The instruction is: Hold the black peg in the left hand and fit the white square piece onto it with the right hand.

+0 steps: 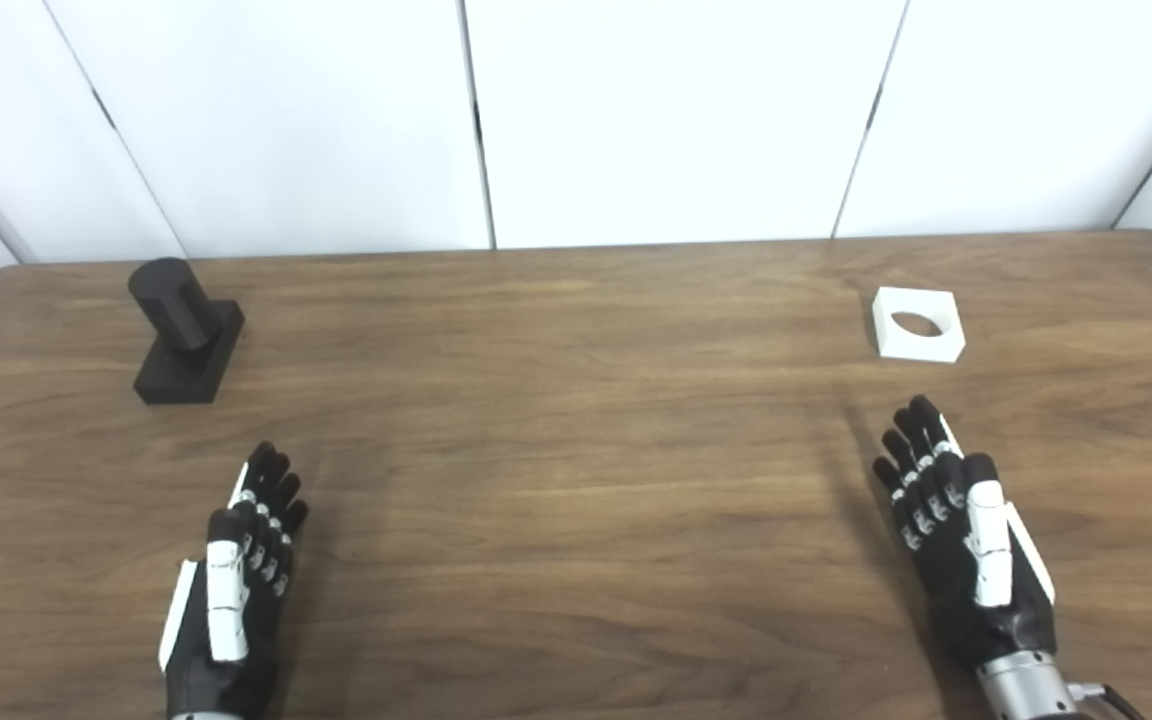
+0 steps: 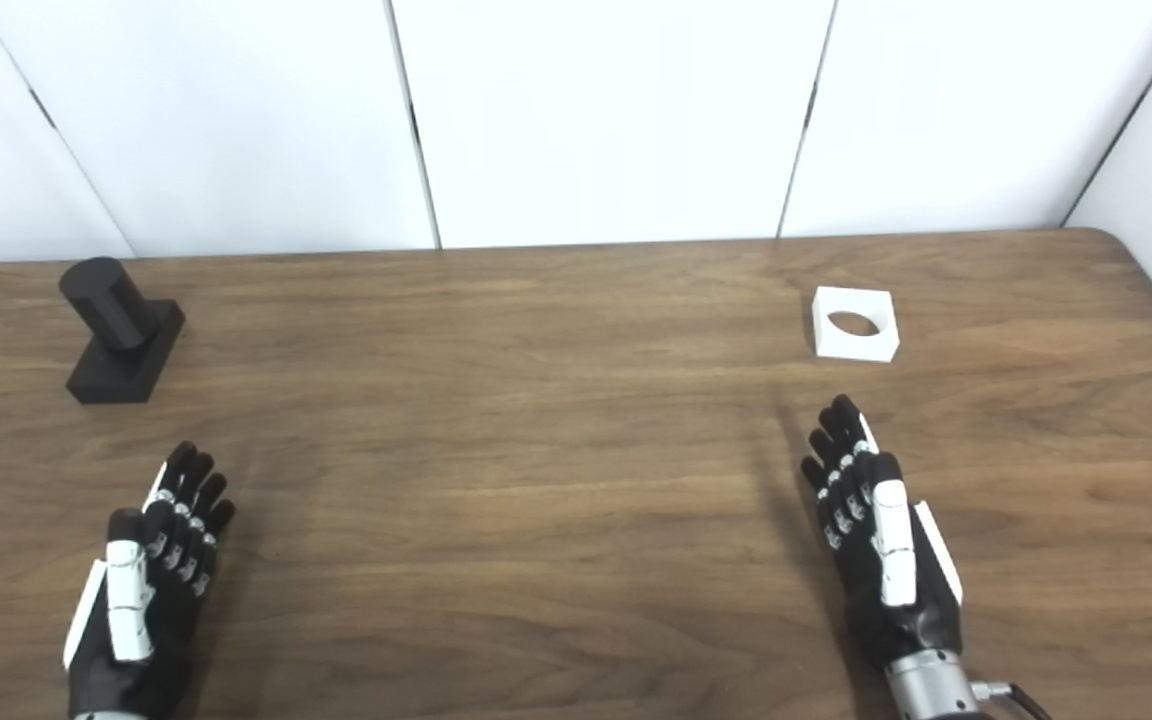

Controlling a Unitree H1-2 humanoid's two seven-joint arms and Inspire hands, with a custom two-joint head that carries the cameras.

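While both hands rest low in the frame with nothing in them, each has its own piece lying straight ahead of it, further up the picture. The left hand (image 1: 231, 575) sits at the lower left, fingers stretched out and held side by side, thumb laid along them, gripping nothing. Up and slightly left of it, well apart, stands the black peg (image 1: 174, 303): a round post rising from a flat rectangular base, its long axis upright, leaning toward the upper left only because of the camera angle. The base runs lengthwise away from the robot.

The right hand (image 1: 956, 530) sits at the lower right, likewise extended and empty, fingertips aimed at the upper part of the frame. The white square piece (image 1: 918, 324) lies flat on the counter (image 1: 576, 450) near it, just beyond the fingertips and almost in line with them, its round hole facing up. That hand is plainly nearer its piece than the left hand is to the peg, and the two pieces are far apart across the counter's width.

By my reading, nothing is grasped yet; each hand needs a forward reach, the left one longer.

Both eye views show about as little of the left forearm at the picture's edge, while the left eye view shows the whole peg base clear of the frame border.
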